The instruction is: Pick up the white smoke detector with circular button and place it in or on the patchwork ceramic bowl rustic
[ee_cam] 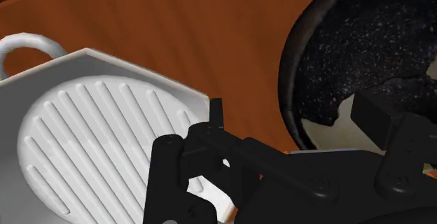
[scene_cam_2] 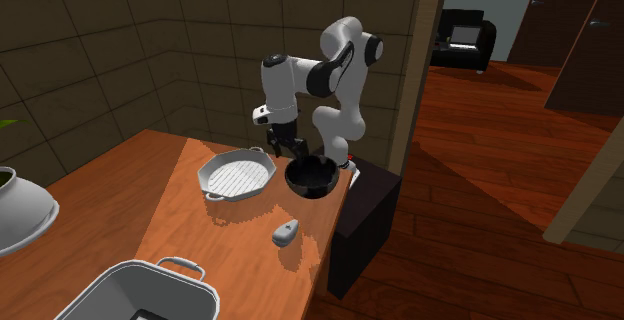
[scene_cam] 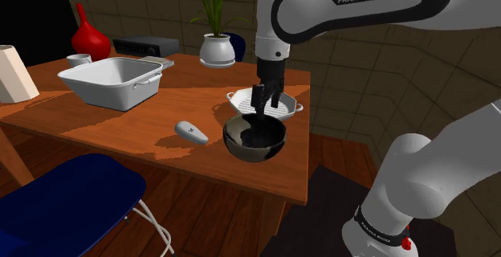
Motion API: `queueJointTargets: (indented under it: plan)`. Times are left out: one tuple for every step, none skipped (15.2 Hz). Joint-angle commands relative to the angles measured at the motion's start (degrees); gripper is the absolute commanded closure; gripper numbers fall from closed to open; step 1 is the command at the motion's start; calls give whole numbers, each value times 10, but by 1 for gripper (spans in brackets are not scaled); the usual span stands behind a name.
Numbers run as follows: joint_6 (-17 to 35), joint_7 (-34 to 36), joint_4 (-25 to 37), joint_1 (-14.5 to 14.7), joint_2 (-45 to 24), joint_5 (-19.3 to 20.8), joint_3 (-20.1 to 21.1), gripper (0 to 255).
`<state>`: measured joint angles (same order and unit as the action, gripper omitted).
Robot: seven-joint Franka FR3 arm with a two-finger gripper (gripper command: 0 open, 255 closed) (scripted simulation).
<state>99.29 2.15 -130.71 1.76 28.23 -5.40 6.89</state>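
Smoke detector (scene_cam: 191,132) on table (scene_cam: 96,123), bowl (scene_cam: 247,152) and ridged pan (scene_cam: 291,108) nearby

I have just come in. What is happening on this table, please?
The white Franka arm holds its black gripper, fingers apart and empty, above the table between a white ribbed pan and the dark speckled bowl. The pale smoke detector lies on the table, apart from the bowl, not yet picked up.

In my shoulder view, the wooden worktop (scene_cam: 104,127) carries a dark speckled bowl (scene_cam: 254,137) near its edge. From the bowl I see a white ridged pan (scene_cam: 291,106) at twelve o'clock, the pale smoke detector (scene_cam: 191,132) at nine, a white tub (scene_cam: 116,81) at ten and a potted plant (scene_cam: 217,50) at eleven.
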Motion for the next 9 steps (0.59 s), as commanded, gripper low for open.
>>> queueJointTargets:
  plan:
    - [20, 24, 24, 6, -38, -6, 19, 0]
    - [27, 35, 38, 7, -57, -6, 26, 0]
    - [33, 45, 54, 9, -76, -5, 33, 0]
    - [39, 56, 70, 10, -95, -4, 40, 0]
    - [44, 66, 86, 12, -114, -2, 47, 0]
    - [48, 77, 104, 13, -134, 1, 54, 0]
    - [52, 88, 122, 15, -154, 4, 60, 0]
    - [56, 99, 141, 16, -174, 8, 67, 0]
    - [58, 110, 160, 18, -194, 13, 72, 0]
